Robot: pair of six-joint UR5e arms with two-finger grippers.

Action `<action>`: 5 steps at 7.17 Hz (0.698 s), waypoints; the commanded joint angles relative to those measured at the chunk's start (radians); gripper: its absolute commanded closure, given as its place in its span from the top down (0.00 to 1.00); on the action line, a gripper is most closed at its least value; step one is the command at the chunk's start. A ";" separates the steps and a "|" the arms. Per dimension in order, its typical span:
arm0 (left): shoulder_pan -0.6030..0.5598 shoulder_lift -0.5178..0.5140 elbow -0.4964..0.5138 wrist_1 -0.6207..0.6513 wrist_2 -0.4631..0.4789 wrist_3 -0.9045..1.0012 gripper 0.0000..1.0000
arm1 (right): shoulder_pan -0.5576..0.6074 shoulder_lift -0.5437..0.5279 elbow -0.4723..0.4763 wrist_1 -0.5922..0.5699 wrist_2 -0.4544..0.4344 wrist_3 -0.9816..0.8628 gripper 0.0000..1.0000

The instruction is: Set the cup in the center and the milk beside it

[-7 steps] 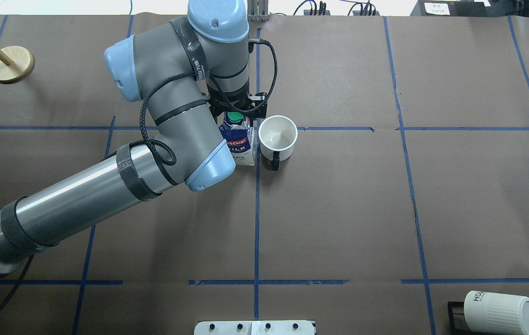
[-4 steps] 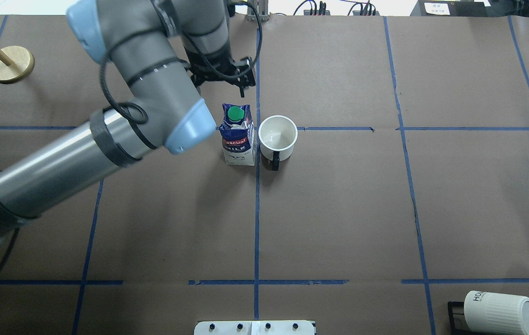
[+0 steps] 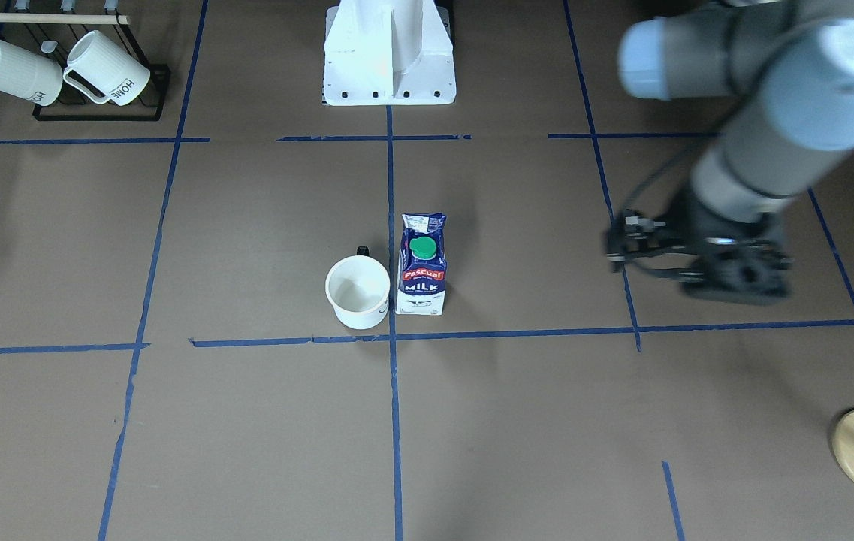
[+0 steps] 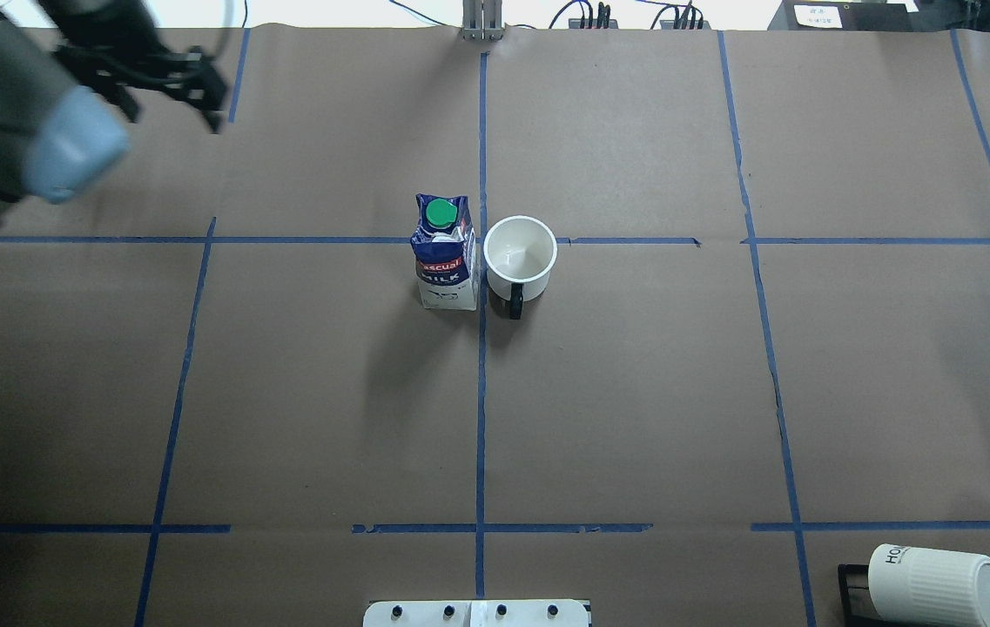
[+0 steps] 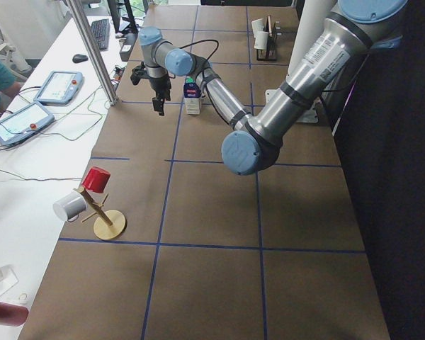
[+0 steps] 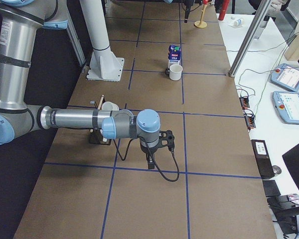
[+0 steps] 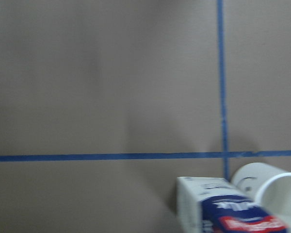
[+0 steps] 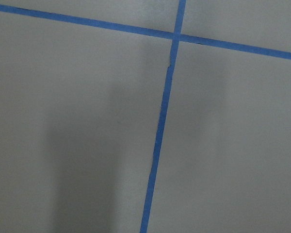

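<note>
Brown paper covers the table [image 4: 634, 392], marked into squares by blue tape. From my seat at the remote station, the cup [image 4: 520, 252] stands upright with its mouth up, at the center [image 4: 481, 240] where the long tape lines cross, its black handle turned toward the robot's base. The milk [image 4: 444, 261] stands upright just beside it on the robot's left, green cap on top. The long tape line runs between the two; I cannot tell whether they touch.

The left gripper [image 4: 171, 117] hangs above the table's far left part, well apart from both things. It is blurred, but its fingers [image 4: 214, 113] look spread wide, with nothing between them. Its wrist camera catches the carton and the cup's rim at the lower right corner.

The right gripper [image 6: 149, 162] shows only in the side view, well above the table near the robot's right end. Its fingers stand open. Two ribbed white mugs [image 3: 58, 68] hang on a black rack at that end.
</note>
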State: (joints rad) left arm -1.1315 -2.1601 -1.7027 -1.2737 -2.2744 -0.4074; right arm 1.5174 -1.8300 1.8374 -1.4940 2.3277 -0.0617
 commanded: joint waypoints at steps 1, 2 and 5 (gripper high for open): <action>-0.221 0.252 -0.018 -0.004 -0.057 0.426 1.00 | -0.002 0.005 -0.001 -0.002 0.002 0.006 1.00; -0.294 0.354 -0.008 -0.009 -0.060 0.582 1.00 | -0.002 0.005 -0.001 -0.002 0.002 0.006 1.00; -0.364 0.584 0.006 -0.105 -0.082 0.621 1.00 | -0.002 0.005 -0.001 -0.002 0.002 0.006 1.00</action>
State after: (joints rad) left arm -1.4824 -1.6682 -1.7032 -1.3151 -2.3548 0.2105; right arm 1.5156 -1.8265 1.8362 -1.4956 2.3301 -0.0553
